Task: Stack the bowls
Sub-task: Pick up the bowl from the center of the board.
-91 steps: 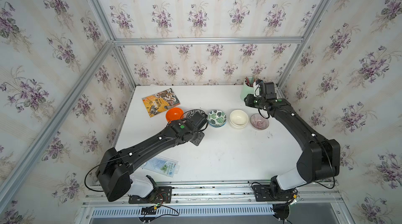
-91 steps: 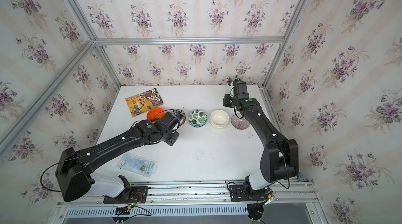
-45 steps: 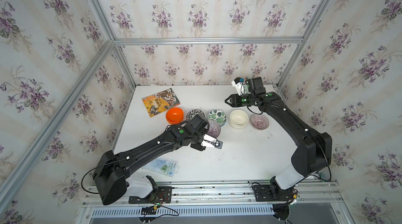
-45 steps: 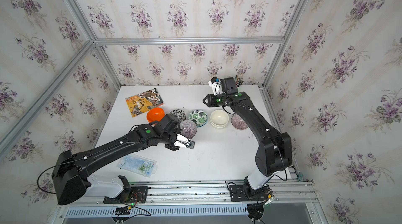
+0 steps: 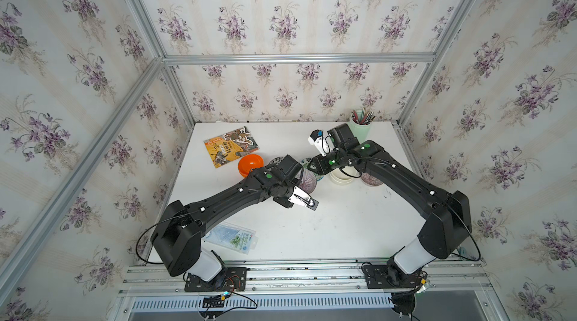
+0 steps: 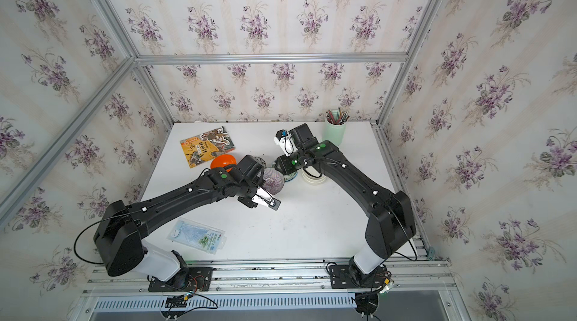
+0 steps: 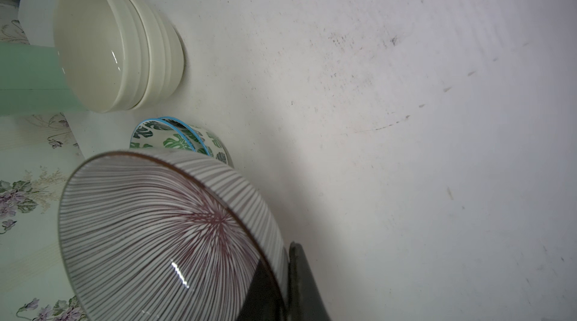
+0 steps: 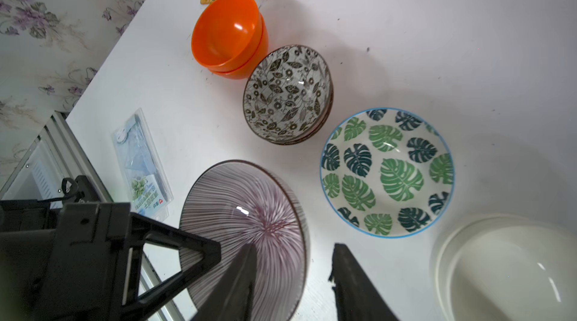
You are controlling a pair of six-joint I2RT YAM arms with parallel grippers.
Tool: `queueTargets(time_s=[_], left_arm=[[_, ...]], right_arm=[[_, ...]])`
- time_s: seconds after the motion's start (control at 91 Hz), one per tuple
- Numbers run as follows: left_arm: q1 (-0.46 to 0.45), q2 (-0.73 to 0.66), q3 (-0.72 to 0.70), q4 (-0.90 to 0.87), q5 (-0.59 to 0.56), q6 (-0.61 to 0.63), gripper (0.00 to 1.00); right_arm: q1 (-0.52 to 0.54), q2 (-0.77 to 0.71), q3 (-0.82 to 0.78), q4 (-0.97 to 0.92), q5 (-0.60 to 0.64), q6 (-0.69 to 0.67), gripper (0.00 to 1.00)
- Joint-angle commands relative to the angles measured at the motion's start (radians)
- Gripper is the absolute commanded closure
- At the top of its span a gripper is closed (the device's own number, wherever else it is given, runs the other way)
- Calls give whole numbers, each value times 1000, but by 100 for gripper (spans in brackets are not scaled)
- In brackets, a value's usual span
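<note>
The left gripper [image 7: 281, 272] is clamped on the rim of a striped bowl [image 7: 162, 229], with one finger inside and one outside. It holds the bowl tilted, just in front of a row of bowls that runs across the table [image 5: 327, 226], nearer the far edge than the front one. The row starts at the left end with the orange bowls [image 8: 228, 32], two nested, just beside a book [image 5: 231, 146] that lies toward the far left corner. Next come the black-white bowls [image 8: 287, 94], also nested and close against the orange pair. After them are the green leaf bowls [image 8: 387, 172], whose two blue rims show one inside the other in the left wrist view. Then come the cream bowls [image 7: 118, 45], nested as well. The other striped bowl [image 5: 370, 179] stands alone at the end nearest the right edge, partly hidden by the right arm. The held bowl is in front of the black-white and green leaf pairs, with its patterned inside facing up and toward the right arm. The right gripper [image 8: 296, 275] hangs above the table by the green leaf bowls, between the held bowl and the cream ones, its fingers apart with nothing between them. A cup [image 5: 360, 129] of pencils stands in the far right corner. A packet [image 5: 232, 236] lies flat near the front left corner, partly under the left arm.
</note>
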Motion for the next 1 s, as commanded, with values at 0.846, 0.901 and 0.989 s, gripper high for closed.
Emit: queueTargets(time_s=[0.846,0.901,0.989], left_arm=[[0,-104,-40,392,-8,-240,3],[1,-150,-37,394,43,-277,3],[5,-213,-54,440,101,-346,3]], right_arm=[[19,116,60,16,124,68,96],[3,129,79,16,115,79,97],[-28,142,103,28,92,94,97]])
